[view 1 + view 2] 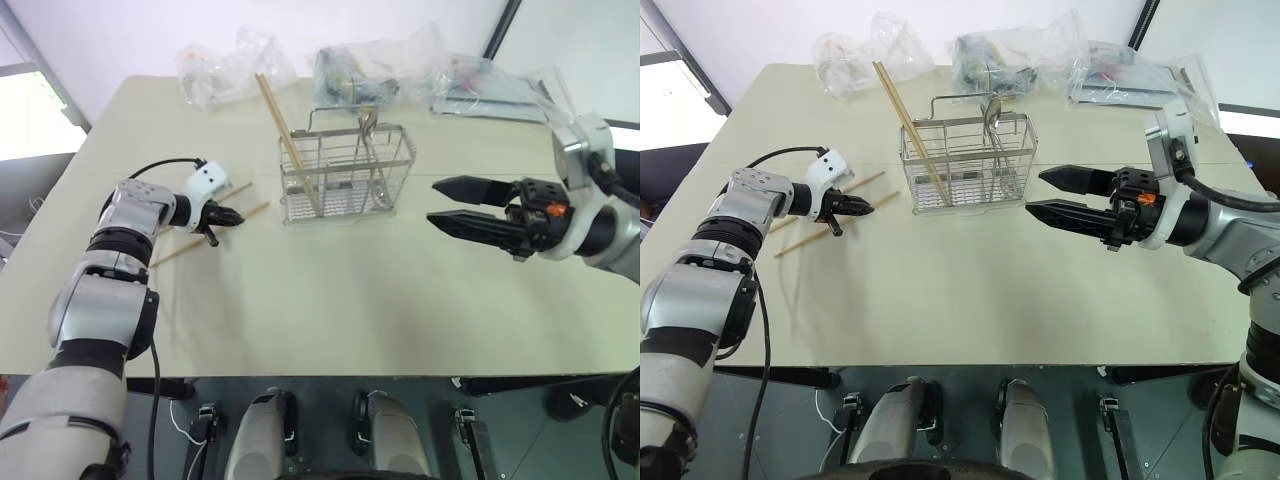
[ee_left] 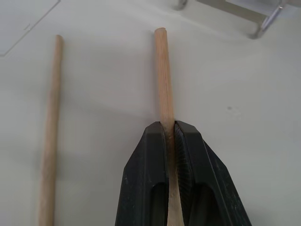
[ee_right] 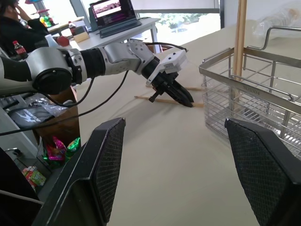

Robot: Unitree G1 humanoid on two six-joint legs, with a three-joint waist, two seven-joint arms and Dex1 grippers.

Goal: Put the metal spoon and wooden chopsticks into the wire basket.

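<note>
Jaws of the left gripper [image 2: 170, 136] clench one wooden chopstick [image 2: 163, 80] on the table; right gripper [image 1: 445, 205] gapes empty

Centre of the frame, on the table [image 1: 330, 310]: wire basket [image 1: 345, 185], with wooden chopsticks [image 1: 285, 135] leaning in its left end and metal spoon [image 1: 368, 130] upright toward its right. Left of centre, two more chopsticks [image 1: 250, 212] flat on the table. Along the upper edge, behind the basket, plastic bags [image 1: 225, 65].
</note>
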